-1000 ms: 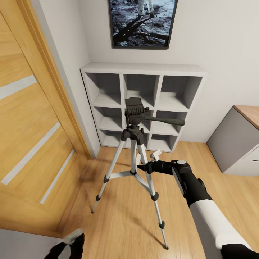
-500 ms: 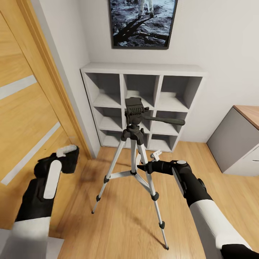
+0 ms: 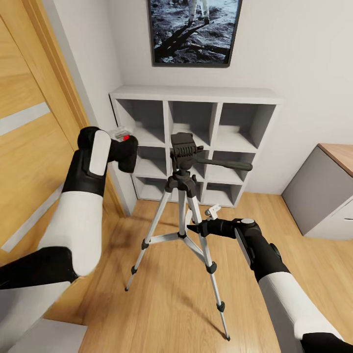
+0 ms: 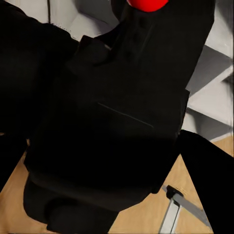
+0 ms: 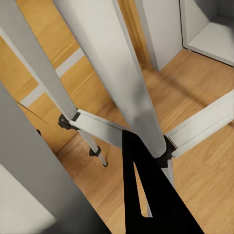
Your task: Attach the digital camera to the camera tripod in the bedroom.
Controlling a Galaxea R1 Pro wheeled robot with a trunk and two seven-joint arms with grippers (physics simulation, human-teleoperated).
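- Shelving [image 3: 196, 100], white and cubed, stands against the far wall behind the camera tripod [image 3: 182, 215], with a wooden door [image 3: 34, 162] at the robot's left and light wood floor [image 3: 162, 304] underneath.
- Tripod legs are spread and all three feet rest on the floor; the black head [image 3: 185, 147] with its long pan handle [image 3: 225, 165] sits upright, its top plate bare.
- Right gripper [image 3: 196, 228] sits at the tripod's central column, about where the leg braces meet. The right wrist view has a dark fingertip [image 5: 146, 195] lying against the silver tube, so it looks clamped there to steady the stand, though the far finger is hidden.
- Left gripper [image 3: 123, 147] holds the digital camera [image 3: 126, 153] raised beside the door frame, level with the head but well to its left (the red button [image 4: 146, 4] on the black body shows in the left wrist view).
- Best approach, judging from this: carry the camera sideways until it is above the plate, level its base, then lower straight down.
- Main risk is brushing the pan handle or nudging the head off line, so the right arm's brace on the column should be maintained.
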